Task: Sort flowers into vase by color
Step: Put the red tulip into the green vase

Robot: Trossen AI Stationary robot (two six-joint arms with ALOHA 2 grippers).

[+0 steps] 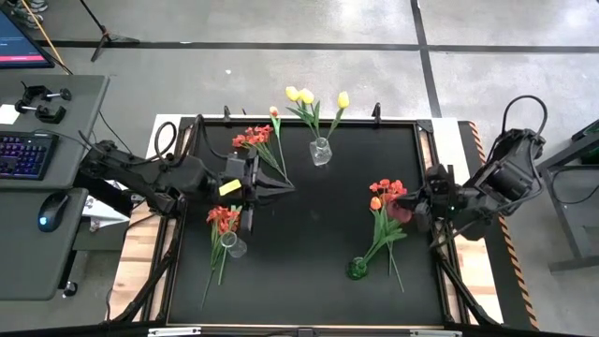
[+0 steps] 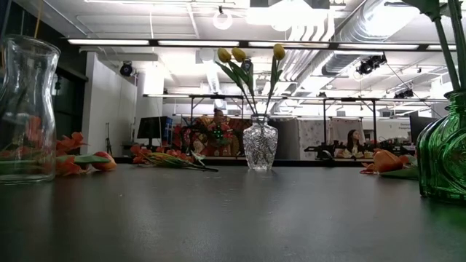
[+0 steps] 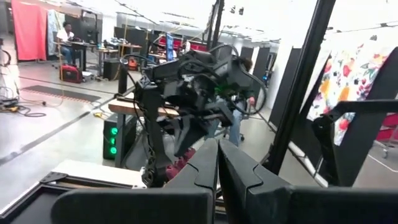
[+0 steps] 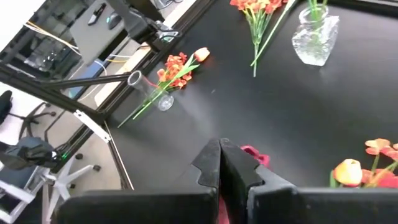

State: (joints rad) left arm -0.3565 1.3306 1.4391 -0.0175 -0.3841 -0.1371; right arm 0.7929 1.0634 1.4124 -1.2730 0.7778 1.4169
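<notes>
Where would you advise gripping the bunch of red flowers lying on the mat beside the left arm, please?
Probably on the thin green stems just below the heads of the red bunch, coming straight down from above: it lies flat on the black mat, stems trailing toward the left gripper, so fingers can straddle them crosswise. The heads look soft and too bulky to pinch.
</notes>
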